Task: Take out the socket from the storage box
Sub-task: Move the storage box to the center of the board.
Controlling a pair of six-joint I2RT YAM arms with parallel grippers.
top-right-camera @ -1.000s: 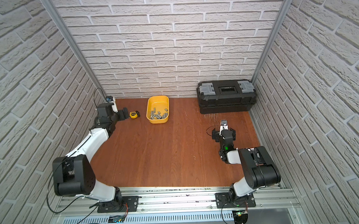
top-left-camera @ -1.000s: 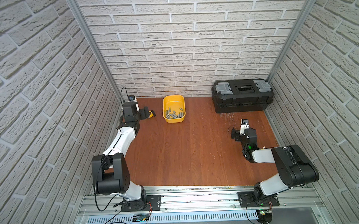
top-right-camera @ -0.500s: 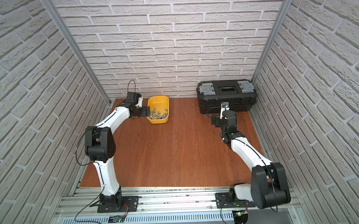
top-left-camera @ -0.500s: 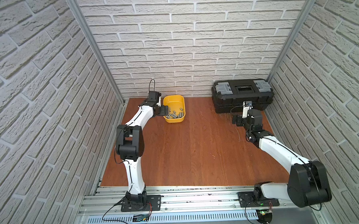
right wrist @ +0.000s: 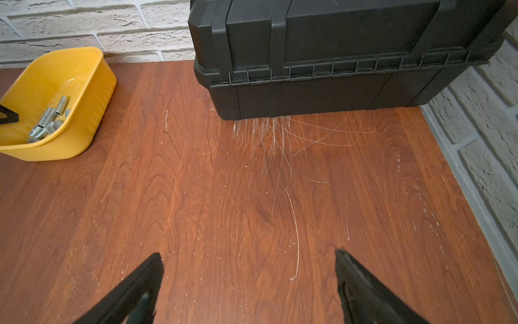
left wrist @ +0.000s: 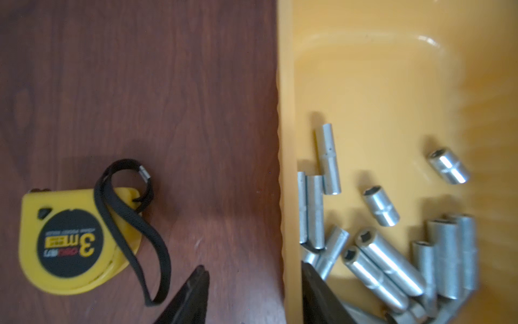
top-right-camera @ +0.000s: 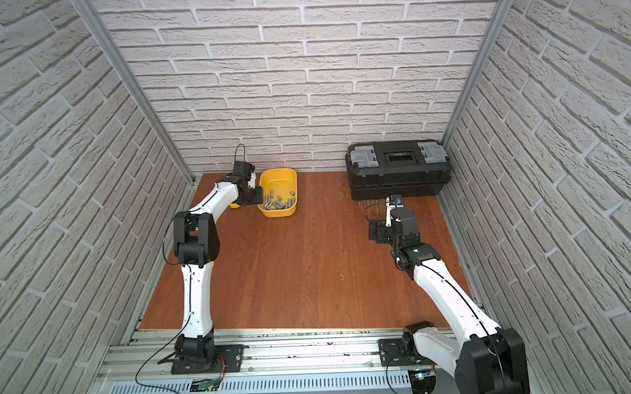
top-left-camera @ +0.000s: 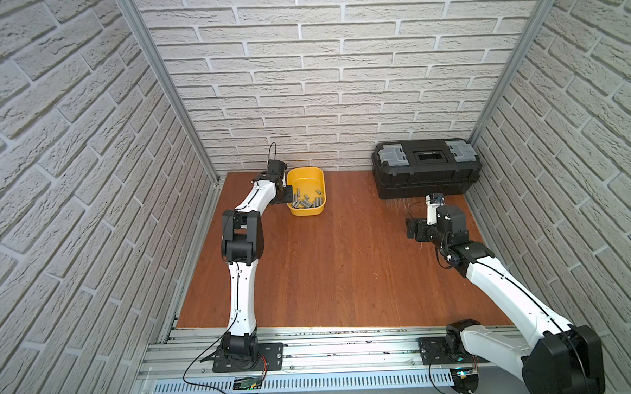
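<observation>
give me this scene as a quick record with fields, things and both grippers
storage box: yellow, no lid, at the back of the table
sockets: metal, lying inside the storage box, none lifted
left gripper: open, straddling the storage box wall, one finger inside
right gripper: open, empty, above the table
toolbox: black, closed, by the back wall
tape measure: yellow, on the table beside the storage box

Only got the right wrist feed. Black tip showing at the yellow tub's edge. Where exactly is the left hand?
Observer: The left hand straddles the storage box wall: one finger inside by the sockets, one outside over the table.
Operator: Holding a socket?
Observer: No, only the wall sits between its fingers.
Operator: Anything beside the box there?
Observer: A yellow tape measure, flat on the table, not touching the box.
</observation>
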